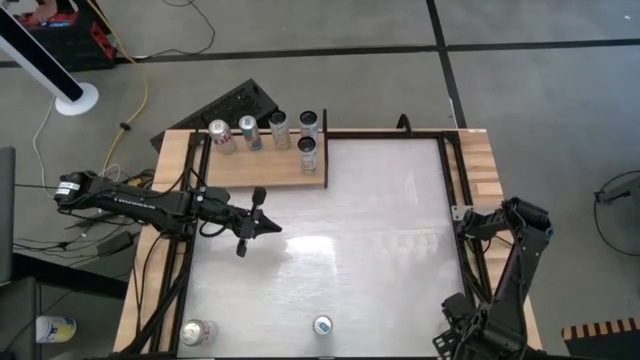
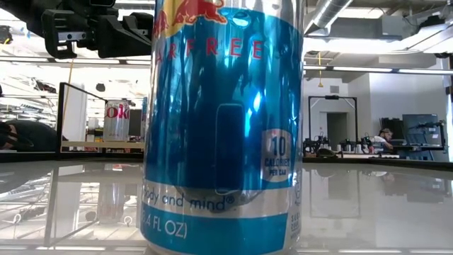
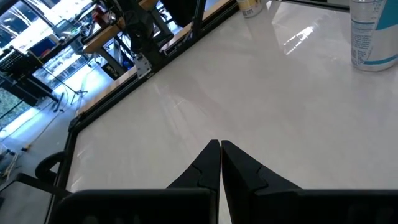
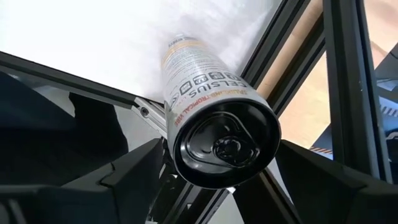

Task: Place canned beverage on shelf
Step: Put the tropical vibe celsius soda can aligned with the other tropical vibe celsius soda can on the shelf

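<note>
Shelf (image 1: 262,168) carries five cans; right gripper (image 4: 224,180) clasps a Celsius can (image 4: 214,118); left gripper (image 3: 221,149) closed, empty.

can (image 2: 223,127): blue, silver | shelf (image 1: 262,165): pale wood grain

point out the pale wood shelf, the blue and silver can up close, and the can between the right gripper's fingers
pale wooden shelf board (image 1: 255,167): high view, bare wood in front of the cans.
blue and silver can (image 2: 223,134): low view, middle of its side.
white Celsius can (image 4: 225,145): right wrist view, dark end with pull tab.
</note>
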